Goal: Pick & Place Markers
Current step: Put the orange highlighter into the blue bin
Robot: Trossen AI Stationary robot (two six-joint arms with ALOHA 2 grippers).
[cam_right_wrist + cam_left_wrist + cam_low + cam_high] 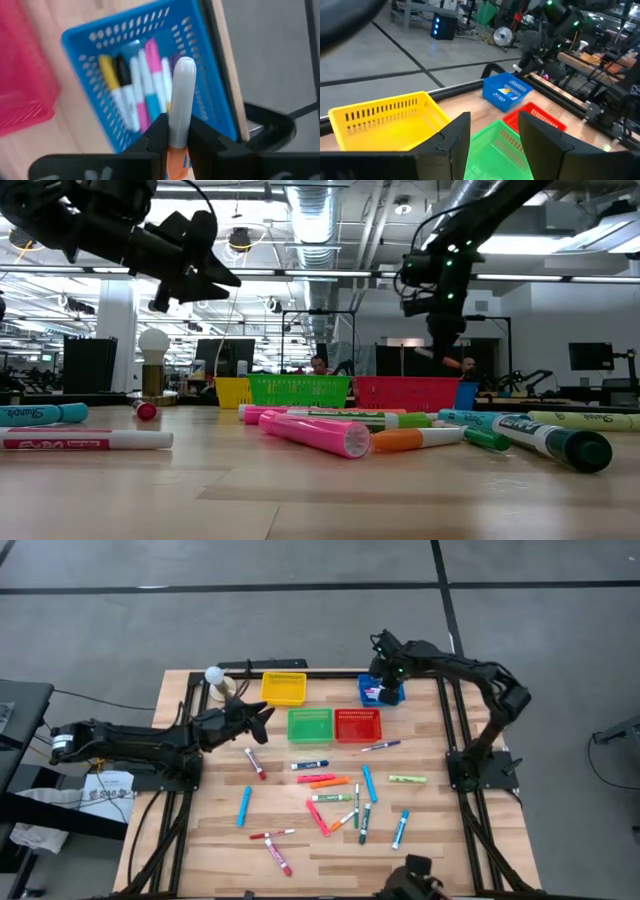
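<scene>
Bright, even light falls from ceiling lamps (240, 240) above the table (210, 840), leaving faint shadows. Nearest that table's front edge, a pink marker (315, 432) looks soft; the blue basket (100, 45) is blurred.

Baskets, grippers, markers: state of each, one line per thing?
Blue basket: several markers inside.
Yellow basket: empty.
Green basket: looks empty.
Red basket: looks empty.
Right gripper: over the blue basket, shut on white-capped marker.
Left gripper: open, empty, above the yellow and green baskets.
Loose markers: lying flat on table.
</scene>
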